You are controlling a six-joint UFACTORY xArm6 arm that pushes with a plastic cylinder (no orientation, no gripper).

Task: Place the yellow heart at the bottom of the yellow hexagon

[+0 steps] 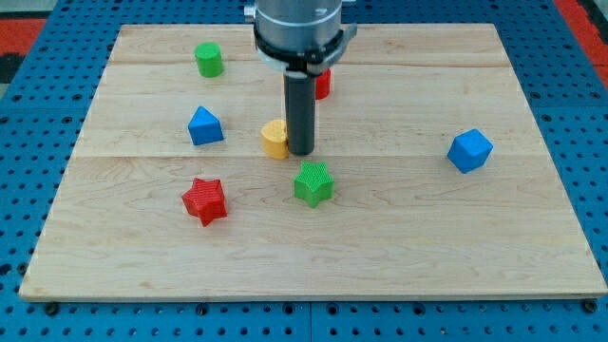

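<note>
A yellow block (274, 139) sits near the board's middle, partly hidden behind my rod; its shape cannot be made out fully, and only one yellow block shows. My tip (300, 152) rests on the board right against this yellow block's right side. A green star (313, 183) lies just below and to the right of my tip. A red block (323, 84) shows partly behind the rod, above the tip.
A green cylinder (209, 60) stands at the upper left. A blue block (204, 126) lies left of the yellow one. A red star (205, 200) is at the lower left. A blue cube (469, 150) sits at the right. The wooden board (437, 247) lies on a blue pegboard.
</note>
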